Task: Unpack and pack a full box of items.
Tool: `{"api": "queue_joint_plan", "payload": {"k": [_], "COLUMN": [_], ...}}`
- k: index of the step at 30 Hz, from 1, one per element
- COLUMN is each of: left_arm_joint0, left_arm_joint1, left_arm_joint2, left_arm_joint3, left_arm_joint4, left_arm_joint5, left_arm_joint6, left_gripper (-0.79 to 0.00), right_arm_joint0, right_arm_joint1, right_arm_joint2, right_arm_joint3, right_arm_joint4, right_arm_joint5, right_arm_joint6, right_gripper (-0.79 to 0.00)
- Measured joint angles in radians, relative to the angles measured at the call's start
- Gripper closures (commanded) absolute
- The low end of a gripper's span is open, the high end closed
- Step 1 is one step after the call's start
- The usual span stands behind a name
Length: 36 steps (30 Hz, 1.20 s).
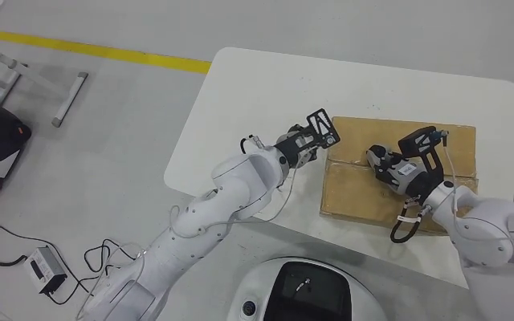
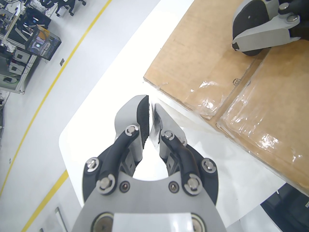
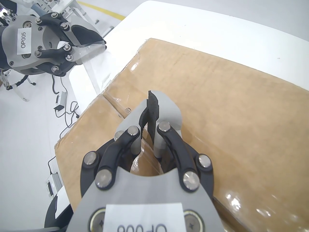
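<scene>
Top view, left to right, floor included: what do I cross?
Grey power adapter on the floor → left edge of the white table → left end effector, shut on clear tape → right end effector, over the cardboard box.

White arms [image 1: 233, 188] trailing black cable loops [image 1: 401, 229]; left gripper [image 2: 150, 108], right gripper [image 3: 152, 102] showing grey plates, black links, silver screws.
</scene>
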Motion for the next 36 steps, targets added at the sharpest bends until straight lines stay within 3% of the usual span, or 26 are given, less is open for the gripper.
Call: {"api": "queue_joint_plan", "payload": {"k": [3,11,15,20,28,36], "left_arm_joint0": [-0.003,-0.033,-0.050,-0.062,-0.084,-0.127], "left_arm_joint1": [-0.002,-0.012,-0.018,-0.024,-0.036,-0.057], "left_arm_joint2": [-0.002,0.000,0.006,0.017,0.049,0.123], "left_arm_joint3": [-0.008,-0.016,-0.015,-0.013,-0.018,-0.004], "left_arm_joint4": [0.002,-0.007,-0.011,-0.013,-0.019,-0.019], "left_arm_joint5": [-0.005,-0.004,-0.006,-0.016,-0.037,-0.056], "left_arm_joint6": [0.002,0.013,0.016,0.016,0.018,0.024], "left_gripper": [-0.062,-0.102,-0.083,-0.046,-0.114,-0.123], "right_arm_joint0": [0.002,0.002,-0.001,-0.015,-0.088,-0.203], "right_arm_joint1": [-0.001,-0.002,0.000,0.009,0.029,0.048], "right_arm_joint2": [-0.001,0.005,0.028,0.087,0.213,0.361], "right_arm_joint3": [0.002,-0.011,-0.033,-0.066,-0.131,-0.196], "right_arm_joint4": [0.000,0.002,-0.002,-0.006,-0.004,0.004], "right_arm_joint5": [-0.001,0.003,0.011,0.022,0.047,0.059], "right_arm_joint6": [-0.001,-0.006,-0.014,-0.008,-0.005,-0.014], "right_gripper": [0.000,0.000,0.000,0.000,0.000,0.000]}}
